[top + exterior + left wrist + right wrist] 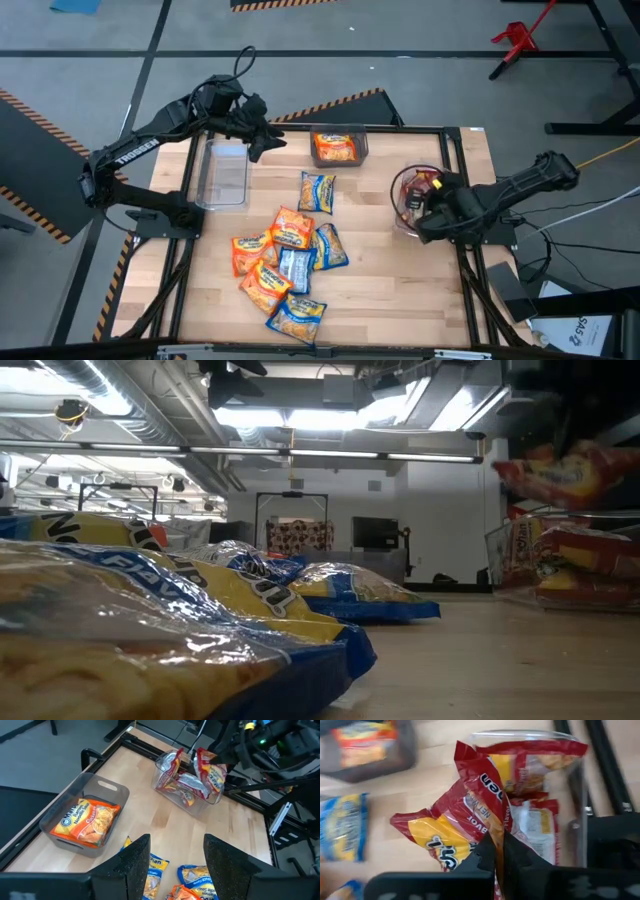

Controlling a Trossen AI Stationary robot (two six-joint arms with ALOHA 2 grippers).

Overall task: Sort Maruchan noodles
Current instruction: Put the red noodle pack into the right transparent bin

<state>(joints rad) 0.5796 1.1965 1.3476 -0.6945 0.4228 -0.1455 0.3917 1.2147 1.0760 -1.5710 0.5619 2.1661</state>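
Near edge of the table [400, 300]: a loose heap of noodle packets [285, 265], orange and blue-and-yellow ones overlapping, roughly mid-table toward the near side. One blue-and-yellow packet [317, 191] lies apart, just beyond the heap.

Right edge: right gripper [499, 851] has its fingers pinched tight on a red packet [465, 820], holding it over the clear bin [400, 195] there. That bin already has red packets in it.

Far side: a gray bin [339, 147] near the far edge holds an orange packet [87, 820]. An empty-looking clear tray [224, 175] sits toward the far left corner.

Left gripper [172, 860] hangs above the far left part of the table, fingers apart, nothing between them.
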